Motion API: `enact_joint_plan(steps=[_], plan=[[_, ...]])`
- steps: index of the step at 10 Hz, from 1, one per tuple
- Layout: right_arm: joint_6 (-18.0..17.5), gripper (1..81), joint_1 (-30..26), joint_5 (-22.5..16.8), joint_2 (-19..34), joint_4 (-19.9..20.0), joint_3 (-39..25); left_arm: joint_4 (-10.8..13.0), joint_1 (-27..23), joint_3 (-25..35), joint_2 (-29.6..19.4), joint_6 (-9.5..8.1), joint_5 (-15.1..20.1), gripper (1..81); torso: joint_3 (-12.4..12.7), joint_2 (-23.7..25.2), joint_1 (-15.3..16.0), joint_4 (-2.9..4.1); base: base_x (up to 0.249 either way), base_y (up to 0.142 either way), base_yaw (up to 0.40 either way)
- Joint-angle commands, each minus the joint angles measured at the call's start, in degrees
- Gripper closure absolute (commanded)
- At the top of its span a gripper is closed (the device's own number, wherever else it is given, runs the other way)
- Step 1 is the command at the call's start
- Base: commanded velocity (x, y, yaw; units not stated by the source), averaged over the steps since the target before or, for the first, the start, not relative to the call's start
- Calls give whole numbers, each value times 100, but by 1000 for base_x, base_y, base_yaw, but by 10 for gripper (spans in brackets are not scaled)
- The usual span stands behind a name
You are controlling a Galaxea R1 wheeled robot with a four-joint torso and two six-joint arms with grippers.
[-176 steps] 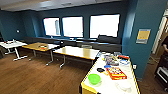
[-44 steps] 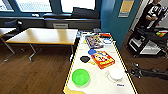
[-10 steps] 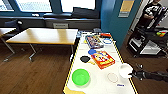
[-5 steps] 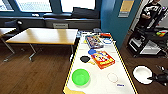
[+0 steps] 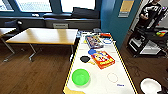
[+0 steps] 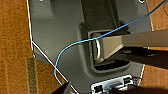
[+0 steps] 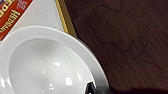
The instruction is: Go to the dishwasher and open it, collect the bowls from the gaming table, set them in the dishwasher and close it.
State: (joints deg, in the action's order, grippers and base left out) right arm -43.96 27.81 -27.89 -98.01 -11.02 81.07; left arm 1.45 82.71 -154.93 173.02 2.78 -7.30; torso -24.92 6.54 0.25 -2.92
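A: Right gripper [image 7: 90, 88] first. What's it doing?

B: A dark fingertip sits on the rim of a white bowl [image 7: 47, 62], and in the head view that white bowl [image 5: 150, 86] hangs off the table's right side, over the wooden floor [image 5: 37, 72]. So the gripper is clamped on the bowl's rim. As for the left one, I cannot tell if it is closed or released.

A: Now sweep across, left to right.

B: Far left, a wooden table [image 5: 42, 35] on thin metal legs, with open floor in front of it and its right end close up to the gaming table [image 5: 100, 82]. The green bowl [image 5: 80, 76] sits near the gaming table's left edge, close to the near corner. Further along the top lie a black disc [image 5: 85, 59], a blue disc [image 5: 92, 51] and a red box [image 5: 103, 59].

A: And the right edge?

B: A yellow rim runs along it; dark floor lies beyond. Further right stands a black cart [image 5: 147, 40], with a person [image 5: 150, 10] behind it.
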Motion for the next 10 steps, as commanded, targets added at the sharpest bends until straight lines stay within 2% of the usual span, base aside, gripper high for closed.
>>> enact_joint_plan(steps=[1, 3, 6, 8, 9, 10], plan=[[667, 811, -42, -58, 481, -67, -197, 48, -75, 24, 31, 12, 352, 10, 0, 0, 0, 0, 0, 0, 0], [1144, 811, 361, -41, 586, -32, -407, 48, -75, 24, 31, 12, 352, 10, 0, 0, 0, 0, 0, 0, 0], [1231, 811, 932, 117, 859, -5, -453, 57, -93, 15, 40, 21, 361, 10, 0, 0, 0, 0, 0, 0, 0], [1285, 811, 1625, 249, 912, 3, -655, 57, -110, 24, 58, 21, 361, 10, 0, 0, 0, 0, 0, 0, 0], [1329, 811, 2170, 538, 895, 29, -830, 57, -110, 24, 66, 21, 361, 10, 0, 0, -2, 0, 0, 0, 0], [1502, 811, 2811, 1164, 816, 151, -857, 57, -110, 24, 66, 30, 361, 10, 0, 0, -2, 0, 0, 0, 0]])
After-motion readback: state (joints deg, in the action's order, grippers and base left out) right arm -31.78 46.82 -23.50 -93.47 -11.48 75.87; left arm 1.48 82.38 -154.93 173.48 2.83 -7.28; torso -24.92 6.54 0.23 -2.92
